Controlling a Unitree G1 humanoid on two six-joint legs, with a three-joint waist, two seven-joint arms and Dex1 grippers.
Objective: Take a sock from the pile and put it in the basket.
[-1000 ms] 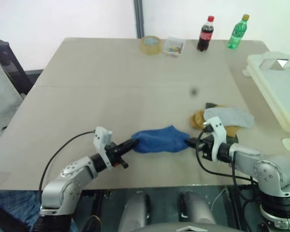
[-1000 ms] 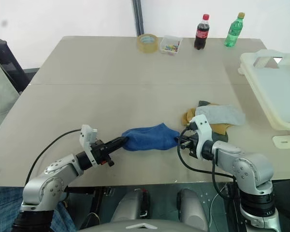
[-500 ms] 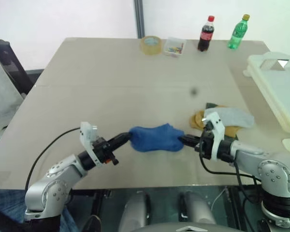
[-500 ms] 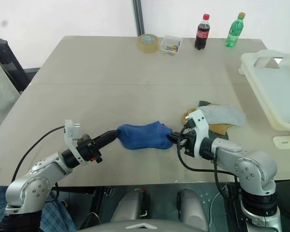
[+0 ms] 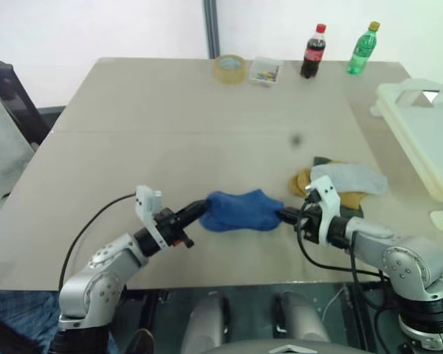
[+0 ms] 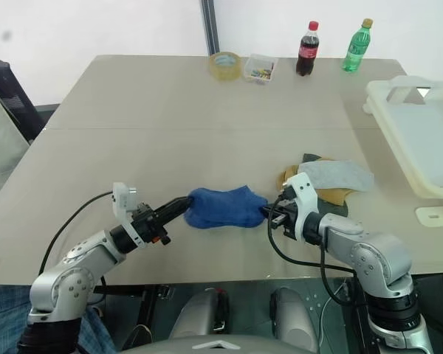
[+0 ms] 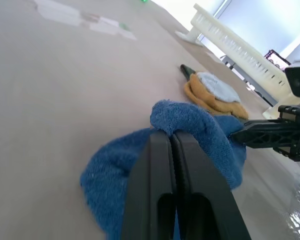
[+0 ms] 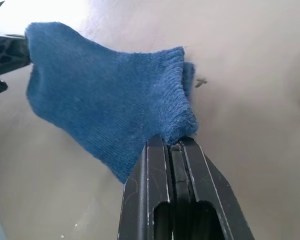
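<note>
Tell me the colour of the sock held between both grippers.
Royal blue; the sock shows best in the right wrist view.

Silver arms, black fingers

Both arms are rounded silver-grey shells with black wrists, a white bracket on each wrist, and a loose black cable looping off each.

basket (image 5: 421, 125) cut off at picture edge

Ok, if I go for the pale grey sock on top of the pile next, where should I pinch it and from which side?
Probably pinch the pale grey flat fabric sock at its free end toward the cream-white rectangular plastic basket, coming from above. It lies flat on the mustard-yellow sock, so that end sits clear of the others.
</note>
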